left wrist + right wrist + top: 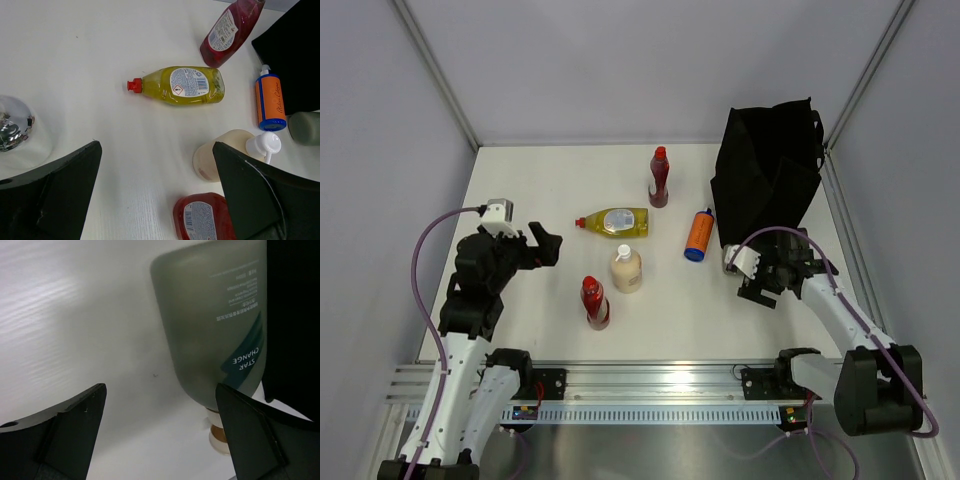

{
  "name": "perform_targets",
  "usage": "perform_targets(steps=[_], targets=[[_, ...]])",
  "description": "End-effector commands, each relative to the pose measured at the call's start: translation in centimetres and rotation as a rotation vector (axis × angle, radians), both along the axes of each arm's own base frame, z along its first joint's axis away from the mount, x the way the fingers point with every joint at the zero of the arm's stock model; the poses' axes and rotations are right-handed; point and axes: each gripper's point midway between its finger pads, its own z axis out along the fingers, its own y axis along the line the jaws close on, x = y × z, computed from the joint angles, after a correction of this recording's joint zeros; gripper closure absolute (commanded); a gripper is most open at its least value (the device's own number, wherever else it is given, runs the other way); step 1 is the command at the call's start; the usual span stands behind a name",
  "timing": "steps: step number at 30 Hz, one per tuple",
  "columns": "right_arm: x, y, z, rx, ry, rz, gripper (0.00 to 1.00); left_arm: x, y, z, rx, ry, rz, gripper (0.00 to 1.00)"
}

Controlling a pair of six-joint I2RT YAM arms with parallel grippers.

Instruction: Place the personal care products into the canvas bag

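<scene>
The black canvas bag (770, 170) stands at the back right. A dark red bottle (659, 180) stands upright left of it. The clear yellow bottle with the red cap (613, 222) and the orange bottle with the blue cap (698, 234) lie mid-table. The cream bottle (627, 268) and the second dark red bottle (594, 302) stand nearer. My left gripper (545, 247) is open and empty, left of these; in its wrist view (155, 150) the cream bottle (220, 160) is beside its right finger. My right gripper (160, 405) is open; the grey-green bottle (215, 325) lies just ahead of it, against the bag (295, 315).
Grey walls close in the table on the left, back and right. An aluminium rail (660, 385) runs along the near edge between the arm bases. A shiny round metal object (12, 125) shows at the left of the left wrist view.
</scene>
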Motion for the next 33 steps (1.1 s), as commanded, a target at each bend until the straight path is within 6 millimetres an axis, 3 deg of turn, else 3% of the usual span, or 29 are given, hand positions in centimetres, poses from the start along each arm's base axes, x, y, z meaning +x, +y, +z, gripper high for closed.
perform_targets(steps=[1, 3, 8, 14, 18, 23, 27, 31, 32, 33], targets=[[5.7, -2.2, 1.4, -0.159, -0.238, -0.064, 0.01, 0.3, -0.6, 1.8, -0.001, -0.071, -0.037, 0.01], [6.7, -2.0, 1.0, -0.158, -0.257, -0.081, 0.0, 0.3, -0.7, 1.7, -0.001, -0.07, -0.043, 0.01], [6.8, -1.2, 1.1, -0.148, -0.272, -0.042, 0.0, 0.3, -0.8, 1.8, -0.001, -0.073, -0.048, 0.01], [6.5, 0.2, 1.9, -0.17, -0.276, 0.144, 0.0, 0.2, -1.0, 1.9, -0.006, -0.076, -0.061, 0.01], [4.7, 1.0, -0.6, -0.188, -0.125, 0.315, 0.0, 0.2, -1.0, 1.8, -0.007, -0.074, -0.063, 0.01], [6.8, 0.1, -3.4, -0.242, -0.073, 0.289, 0.0, 0.1, -1.3, 1.9, -0.012, -0.081, -0.079, 0.01], [5.8, 0.8, -4.8, -0.198, 0.085, 0.324, 0.02, 0.2, -1.3, 1.9, -0.012, -0.081, -0.08, 0.01], [3.4, 1.9, -5.0, -0.127, 0.232, 0.396, 0.16, 0.2, -1.4, 1.8, -0.011, -0.077, -0.084, 0.01], [2.8, 2.1, -4.9, -0.114, 0.263, 0.407, 0.3, 0.2, -1.4, 1.9, -0.011, -0.08, -0.082, 0.01], [2.1, 2.5, -4.7, -0.086, 0.292, 0.425, 0.37, 0.2, -1.4, 1.9, -0.012, -0.08, -0.085, 0.01]])
